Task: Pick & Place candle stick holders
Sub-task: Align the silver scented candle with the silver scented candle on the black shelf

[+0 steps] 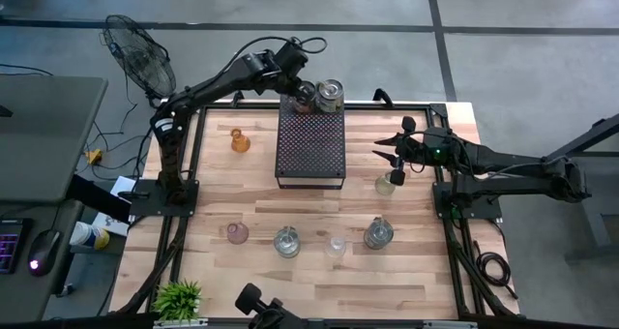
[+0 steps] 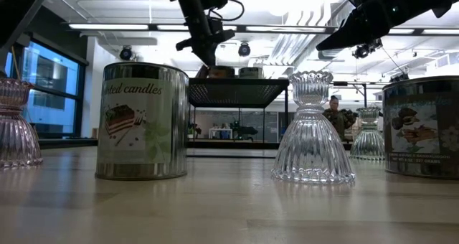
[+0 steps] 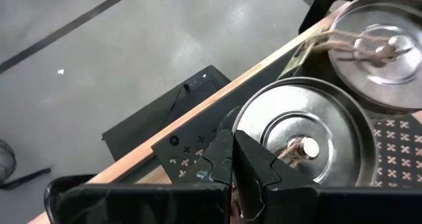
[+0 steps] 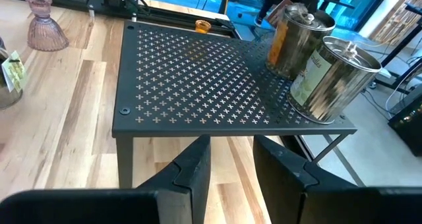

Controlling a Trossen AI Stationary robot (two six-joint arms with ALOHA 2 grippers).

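Left end effector (image 1: 302, 90) was closed beside two tins (image 1: 330, 94) on the tray's (image 1: 310, 145) far end; right end effector (image 1: 395, 147) hung open.

Two tins (image 1: 323, 95) crowd the far end of the black perforated tray (image 1: 310, 147), with the left gripper (image 1: 302, 89) low against them; the rest of the tray top lies bare. Open table (image 1: 242, 189) runs along both long sides of the tray, apart from an amber holder (image 1: 239, 141) toward the left edge and a clear holder (image 1: 386, 183) beside the right gripper (image 1: 396, 153). Near the front edge, a row of holders and tins (image 1: 308, 238) blocks a straight reach.
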